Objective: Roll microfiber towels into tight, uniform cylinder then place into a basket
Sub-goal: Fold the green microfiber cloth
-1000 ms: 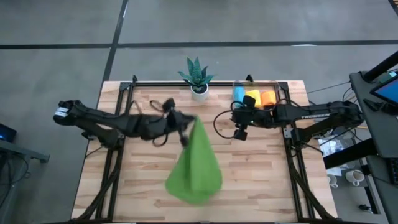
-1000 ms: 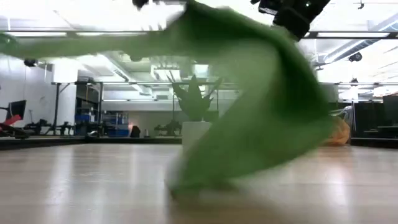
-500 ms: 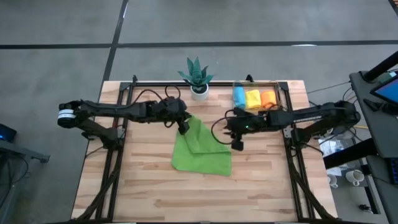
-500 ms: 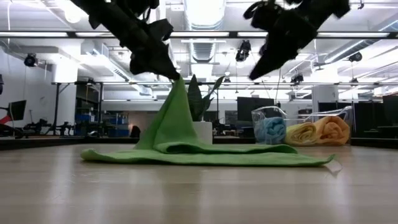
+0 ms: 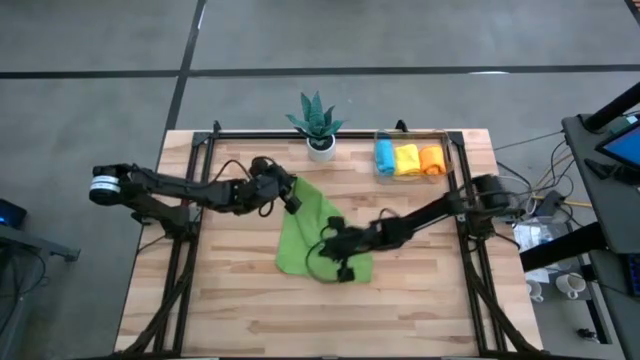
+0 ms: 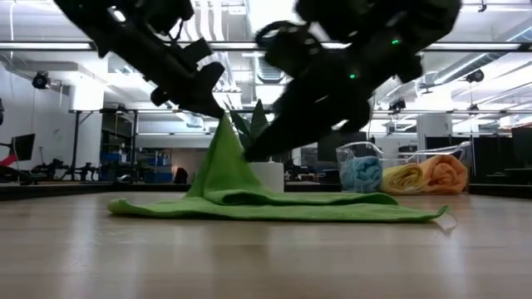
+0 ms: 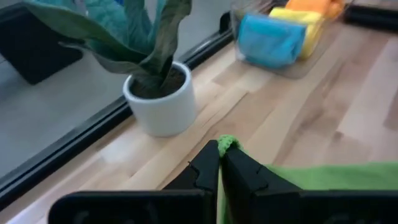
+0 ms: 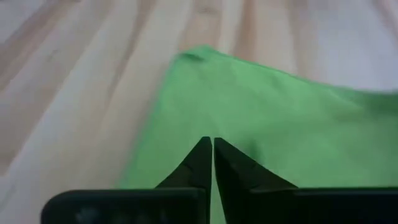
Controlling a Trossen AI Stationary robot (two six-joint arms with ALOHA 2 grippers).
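A green microfiber towel (image 5: 300,245) lies spread on the table's middle, with its far left corner raised in a peak (image 6: 226,124). My left gripper (image 5: 293,200) is shut on that corner. My right gripper (image 5: 322,258) is shut and stands low over the towel's middle, its fingers (image 8: 212,149) pointing toward the towel's near left corner (image 8: 186,57). The clear basket (image 5: 445,150) stands at the far right with blue, yellow and orange rolls (image 5: 405,158) lying side by side in it. My left gripper pinches the towel's far left corner (image 7: 226,144) between its two fingers, coming slanting down from the table's left. A small tuft shows past the fingertips. The corner is lifted; the cloth slopes down from it and the rest lies flat. My right gripper: I cannot tell whether its shut fingertips touch the towel.
A green spiky plant in a white pot (image 5: 320,146) stands at the table's far edge, just behind the held corner. Bare wood (image 5: 230,300) lies near and left of the towel.
The towel hung swinging from my left gripper, then came down and now lies spread out, only its held corner still up. My right gripper has gone from beside the basket toward the table's left and near edge, down over the towel.
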